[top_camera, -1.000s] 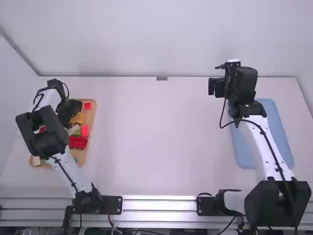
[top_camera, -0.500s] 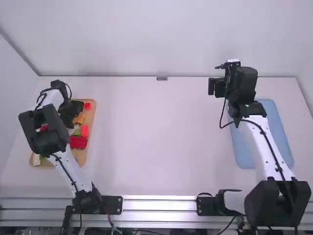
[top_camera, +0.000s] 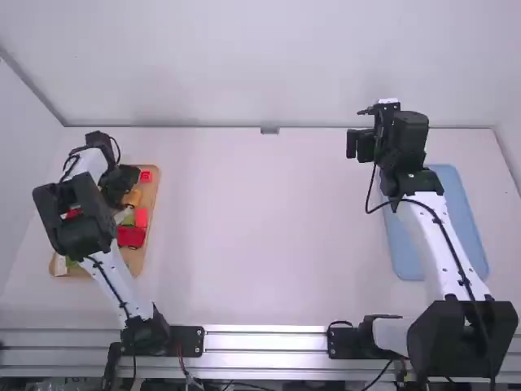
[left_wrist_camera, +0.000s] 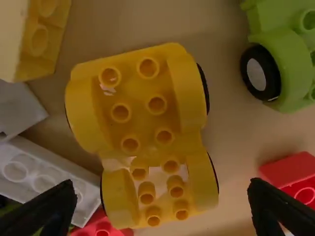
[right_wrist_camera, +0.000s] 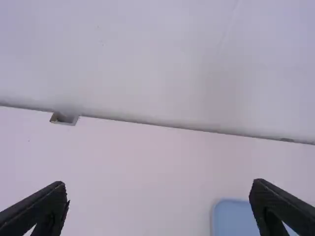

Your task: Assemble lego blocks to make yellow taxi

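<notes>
My left gripper [top_camera: 122, 192] hangs low over the wooden tray at the table's left. In its wrist view the left gripper [left_wrist_camera: 162, 209] stands open, fingers wide apart, above a yellow car base [left_wrist_camera: 140, 118] with black wheels and rows of studs. A pale yellow block [left_wrist_camera: 42, 37] lies at one side of the car base, a green wheeled piece [left_wrist_camera: 285, 69] at the other. My right gripper [top_camera: 358, 144] is held above the far right part of the table. The right gripper [right_wrist_camera: 160, 209] is open in its wrist view, nothing between its fingers.
The wooden tray [top_camera: 150, 189] also holds a white brick [left_wrist_camera: 47, 172], a red brick [left_wrist_camera: 293, 172] and a dark red wheeled piece [top_camera: 131, 237]. A blue tray [top_camera: 444, 175] lies on the right, partly beneath the right arm.
The left arm has shifted slightly to the right over the wooden tray. The right arm has kept still.
</notes>
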`<action>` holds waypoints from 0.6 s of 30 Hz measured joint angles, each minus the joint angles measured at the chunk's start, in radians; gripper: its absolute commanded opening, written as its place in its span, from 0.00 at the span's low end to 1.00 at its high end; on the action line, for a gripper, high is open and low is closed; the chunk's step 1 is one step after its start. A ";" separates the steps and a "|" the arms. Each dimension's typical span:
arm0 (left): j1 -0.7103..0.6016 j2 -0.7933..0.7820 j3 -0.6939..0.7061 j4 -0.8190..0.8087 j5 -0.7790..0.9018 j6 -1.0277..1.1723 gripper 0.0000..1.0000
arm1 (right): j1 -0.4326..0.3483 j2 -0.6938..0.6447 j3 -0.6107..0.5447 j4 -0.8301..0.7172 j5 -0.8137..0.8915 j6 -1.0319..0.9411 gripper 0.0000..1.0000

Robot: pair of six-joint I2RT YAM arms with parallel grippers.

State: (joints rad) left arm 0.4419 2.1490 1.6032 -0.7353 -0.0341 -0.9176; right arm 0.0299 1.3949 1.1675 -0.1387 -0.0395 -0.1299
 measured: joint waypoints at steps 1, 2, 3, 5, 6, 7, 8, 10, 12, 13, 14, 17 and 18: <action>-0.001 0.000 0.000 0.002 0.000 -0.002 0.88 | 0.000 0.000 0.000 0.000 -0.003 -0.004 0.99; -0.002 0.000 0.000 0.003 0.000 -0.003 0.87 | 0.000 0.000 0.000 0.000 -0.002 -0.003 0.98; -0.002 0.000 0.000 0.006 0.000 -0.003 0.87 | 0.000 0.000 0.000 0.000 0.000 0.000 0.99; -0.002 0.000 0.000 0.013 0.000 -0.003 0.87 | 0.000 0.000 0.000 0.000 -0.002 -0.001 0.98; -0.002 0.000 0.000 0.019 0.000 -0.003 0.87 | 0.000 0.000 0.000 -0.001 -0.001 -0.003 0.99; -0.002 0.000 0.000 0.021 0.000 -0.003 0.87 | 0.000 0.000 0.000 0.000 -0.003 -0.002 0.98; -0.002 0.000 0.000 0.026 0.000 -0.003 0.88 | 0.000 0.000 0.000 -0.001 0.000 -0.002 0.99; -0.002 0.000 -0.007 0.038 0.000 -0.003 0.89 | 0.000 0.000 0.000 -0.001 -0.001 -0.004 0.99; -0.002 0.000 -0.024 0.045 0.000 -0.007 0.89 | 0.000 0.000 0.000 0.000 -0.002 -0.002 0.99; -0.002 0.000 -0.032 0.045 0.000 -0.007 0.89 | 0.000 0.000 0.000 -0.001 -0.002 -0.002 0.98; -0.002 0.000 -0.035 0.045 0.000 -0.008 0.89 | 0.000 0.000 0.000 0.000 -0.002 -0.001 0.98; -0.002 0.000 -0.039 0.072 0.000 -0.010 0.87 | 0.000 0.000 0.000 0.000 -0.002 -0.002 0.98; -0.002 0.000 -0.039 0.073 0.000 -0.010 0.87 | 0.000 0.000 0.000 -0.001 -0.003 -0.003 0.98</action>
State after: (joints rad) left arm 0.4400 2.1490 1.5642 -0.6621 -0.0341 -0.9279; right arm 0.0299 1.3949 1.1675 -0.1394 -0.0422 -0.1333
